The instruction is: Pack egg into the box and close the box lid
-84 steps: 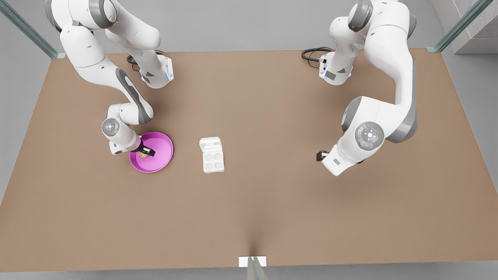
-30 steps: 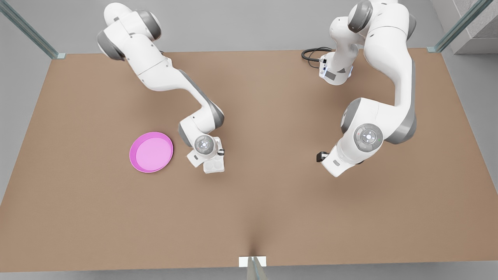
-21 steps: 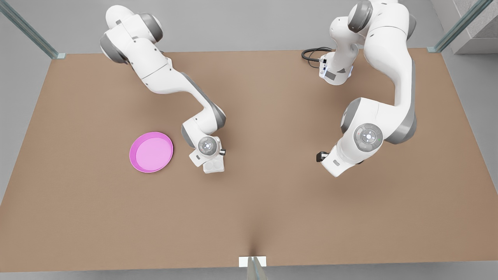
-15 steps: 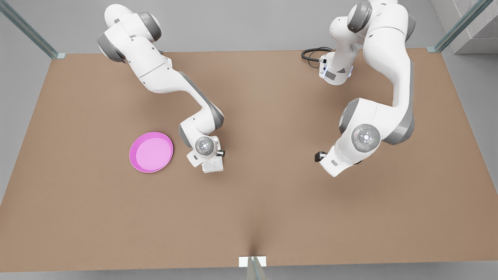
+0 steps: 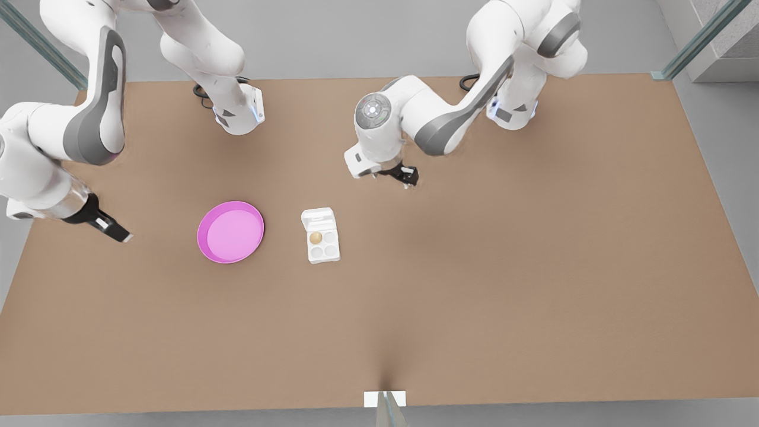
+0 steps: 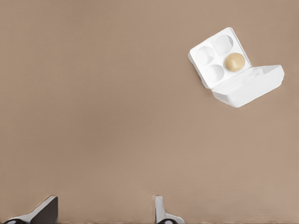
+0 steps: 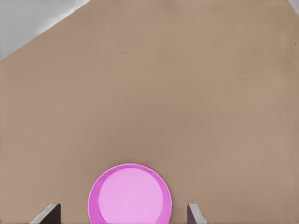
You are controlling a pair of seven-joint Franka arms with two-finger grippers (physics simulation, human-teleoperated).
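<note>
ok so big change from half a second ago: the arm that was parked right on top of the box (image 5: 333, 254) has pulled way back to the front view's left edge, and that uncovers the egg (image 5: 316, 237) sitting in one of the four cups, in the row next to the hinge, on the side facing the pink plate (image 5: 230, 231). The plate hasn't budged. The box lid (image 5: 318, 216) is open, tilted back from the tray. The arm that pulled back carries the right gripper (image 5: 121, 236). It hangs high past the plate's far side, well apart from the box, with the plate between the two. In its wrist view the fingers are spread wide either side of the plate. The other arm has swung in from the front view's right and is now folded forward, elbow up. Its left gripper (image 5: 409, 178) points down over bare table (image 5: 533, 296), near the lid end of the box but touching nothing. From the left wrist view I can see the box off at an angle with the egg in its cup, the lid flopped open, and this gripper's fingertips (image 6: 161, 214) spread apart too.
</note>
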